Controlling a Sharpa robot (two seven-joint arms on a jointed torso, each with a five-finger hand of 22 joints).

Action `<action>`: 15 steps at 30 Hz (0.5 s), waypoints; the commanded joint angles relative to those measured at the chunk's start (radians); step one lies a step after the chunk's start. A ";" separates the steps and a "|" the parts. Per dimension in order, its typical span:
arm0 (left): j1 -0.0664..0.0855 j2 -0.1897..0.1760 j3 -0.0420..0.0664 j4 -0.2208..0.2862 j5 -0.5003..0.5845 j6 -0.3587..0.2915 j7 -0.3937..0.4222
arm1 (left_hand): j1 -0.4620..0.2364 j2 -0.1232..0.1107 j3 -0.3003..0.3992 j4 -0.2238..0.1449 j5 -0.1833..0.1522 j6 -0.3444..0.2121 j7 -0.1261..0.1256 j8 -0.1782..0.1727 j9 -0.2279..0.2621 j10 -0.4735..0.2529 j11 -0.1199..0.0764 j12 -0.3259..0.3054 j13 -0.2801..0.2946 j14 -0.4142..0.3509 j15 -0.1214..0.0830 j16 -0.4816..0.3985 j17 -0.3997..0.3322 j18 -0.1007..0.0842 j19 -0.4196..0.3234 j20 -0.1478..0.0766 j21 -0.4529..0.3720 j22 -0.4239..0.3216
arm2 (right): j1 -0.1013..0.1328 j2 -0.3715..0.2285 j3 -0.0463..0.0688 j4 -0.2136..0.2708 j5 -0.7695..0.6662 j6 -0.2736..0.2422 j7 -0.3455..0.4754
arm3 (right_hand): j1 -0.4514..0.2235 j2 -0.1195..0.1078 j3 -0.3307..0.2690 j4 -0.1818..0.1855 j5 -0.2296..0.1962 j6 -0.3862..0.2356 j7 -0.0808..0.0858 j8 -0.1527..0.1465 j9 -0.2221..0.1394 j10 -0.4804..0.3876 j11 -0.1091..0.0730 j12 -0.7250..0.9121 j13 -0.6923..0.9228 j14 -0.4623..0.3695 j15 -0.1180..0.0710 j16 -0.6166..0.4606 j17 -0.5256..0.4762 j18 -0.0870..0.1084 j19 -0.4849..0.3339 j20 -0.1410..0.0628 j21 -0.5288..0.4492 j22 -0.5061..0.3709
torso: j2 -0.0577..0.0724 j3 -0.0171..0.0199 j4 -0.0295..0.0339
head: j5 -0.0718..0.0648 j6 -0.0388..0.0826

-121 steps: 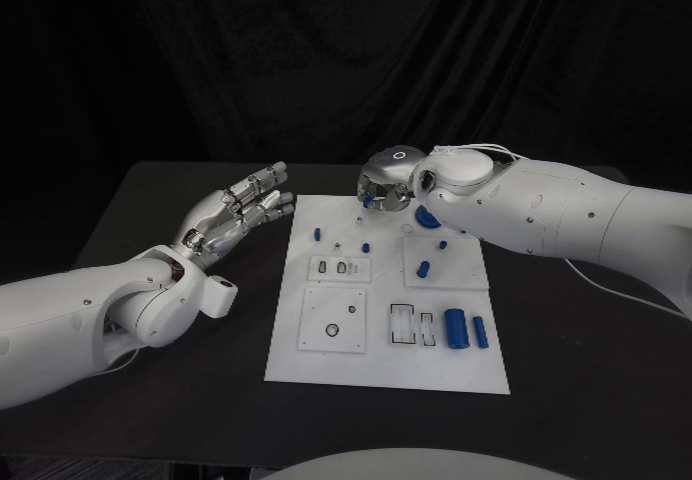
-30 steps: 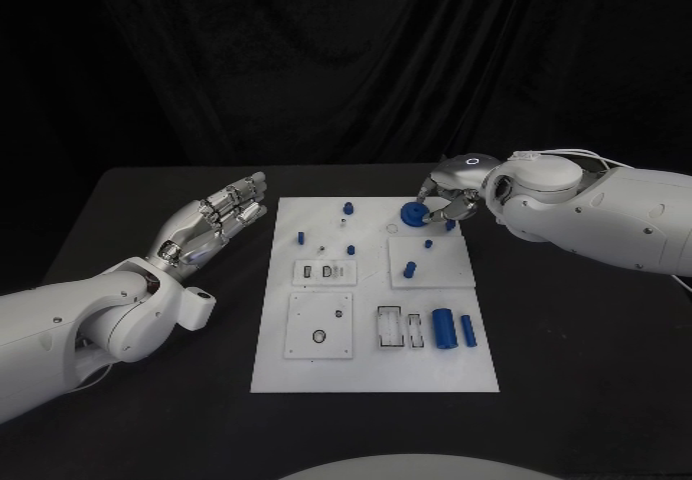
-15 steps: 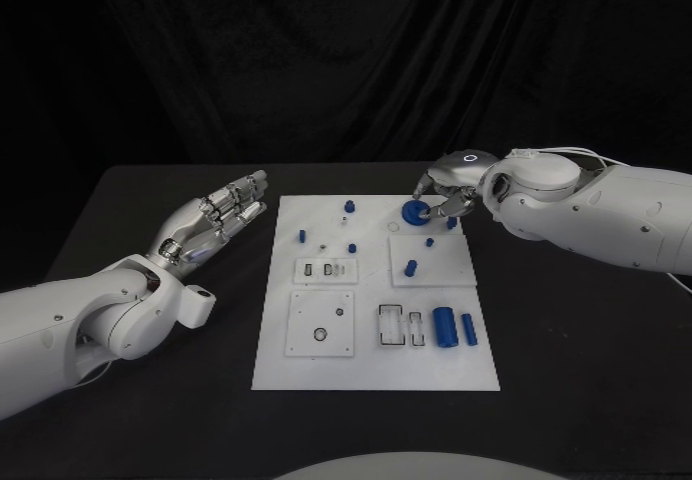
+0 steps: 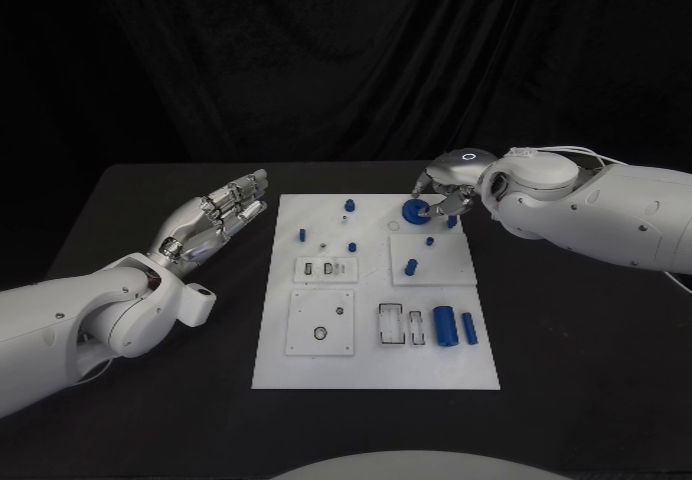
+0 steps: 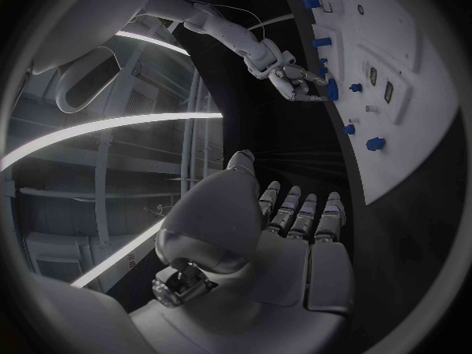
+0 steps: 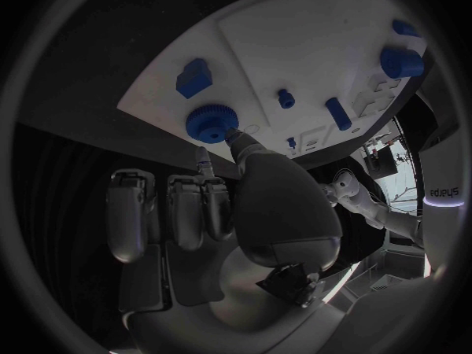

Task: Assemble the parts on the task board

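Note:
The white task board lies in the middle of the black table. A blue toothed wheel sits near its far right corner. My right hand is at the wheel, and its thumb and a fingertip pinch the rim. Beside the wheel lies a blue square block. Small blue pegs stand across the board, and two blue cylinders lie near its right edge. My left hand hovers left of the board, palm sideways and fingers straight, holding nothing.
Rectangular white inset plates with slots take up the near half of the board. Bare black table lies on both sides of the board, and a black curtain closes off the back.
Over four seconds my right hand moved from the board's far middle onto the blue wheel. In the last second it has barely shifted. The left hand has stayed as it was.

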 commanded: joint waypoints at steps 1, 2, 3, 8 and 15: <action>0.002 0.002 0.001 0.000 -0.006 0.016 0.141 | 0.009 -0.001 0.006 0.001 0.007 -0.006 0.002 0.003 0.000 -0.003 0.002 -0.004 0.000 -0.007 0.004 -0.003 -0.001 0.015 -0.004 0.003 -0.002 0.000 | -0.003 -0.001 0.001 -0.001 -0.003 0.011 -0.023 | 0.002 -0.003 -0.003 -0.005 -0.014 0.006 0.003 0.005 0.003 0.106 0.006 0.003 0.263 0.109 0.007 0.003 0.263 -0.020 0.060 0.004 0.006 0.227 | 0.000 0.0001 -0.0013 | 0.001 -0.002; 0.002 0.002 0.001 0.000 -0.006 0.016 0.141 | 0.009 -0.001 0.006 0.001 0.007 -0.006 0.002 0.003 0.000 -0.003 0.002 -0.004 0.000 -0.007 0.004 -0.003 -0.001 0.015 -0.004 0.003 -0.002 0.000 | -0.003 -0.002 0.001 -0.001 -0.003 0.014 -0.024 | 0.001 -0.003 -0.003 -0.006 -0.018 0.005 0.004 0.005 0.003 0.106 0.006 0.003 0.263 0.109 0.007 0.003 0.263 -0.020 0.060 0.005 0.007 0.228 | 0.000 0.0001 -0.0013 | 0.001 -0.003; 0.002 0.003 0.001 -0.001 -0.006 0.017 0.141 | 0.009 -0.001 0.007 0.001 0.007 -0.005 0.002 0.003 0.000 -0.003 0.002 -0.004 0.000 -0.006 0.004 -0.002 -0.001 0.015 -0.003 0.004 -0.001 0.001 | -0.004 -0.002 0.001 -0.001 -0.003 0.016 -0.024 | 0.001 -0.003 -0.004 -0.006 -0.019 0.006 0.004 0.005 0.004 0.106 0.006 0.003 0.263 0.109 0.008 0.003 0.263 -0.021 0.061 0.005 0.008 0.229 | 0.000 0.0001 -0.0011 | 0.001 -0.003; 0.002 0.003 0.001 -0.002 -0.006 0.018 0.140 | 0.009 -0.001 0.007 0.000 0.008 -0.006 0.002 0.003 0.000 -0.004 0.002 -0.004 0.000 -0.005 0.006 -0.001 0.000 0.015 -0.001 0.006 0.000 0.001 | -0.005 0.000 0.001 -0.004 -0.003 0.021 -0.025 | 0.002 -0.003 -0.004 -0.007 -0.023 0.008 0.005 0.006 0.005 0.106 0.007 0.003 0.263 0.109 0.008 0.003 0.263 -0.021 0.062 0.006 0.009 0.229 | 0.000 0.0004 -0.0004 | 0.003 -0.003; 0.002 0.003 0.001 -0.003 -0.006 0.021 0.138 | 0.010 -0.001 0.007 0.001 0.008 -0.008 0.002 0.003 0.000 -0.005 0.002 -0.004 0.000 -0.002 0.012 0.001 0.000 0.016 0.004 0.014 0.004 0.003 | -0.008 0.007 0.001 -0.015 -0.003 0.027 -0.027 | 0.008 -0.003 -0.002 -0.011 -0.025 0.012 0.006 0.007 0.007 0.106 0.009 0.003 0.263 0.109 0.010 0.003 0.263 -0.021 0.062 0.007 0.009 0.229 | 0.000 0.0001 0.0004 | 0.004 -0.005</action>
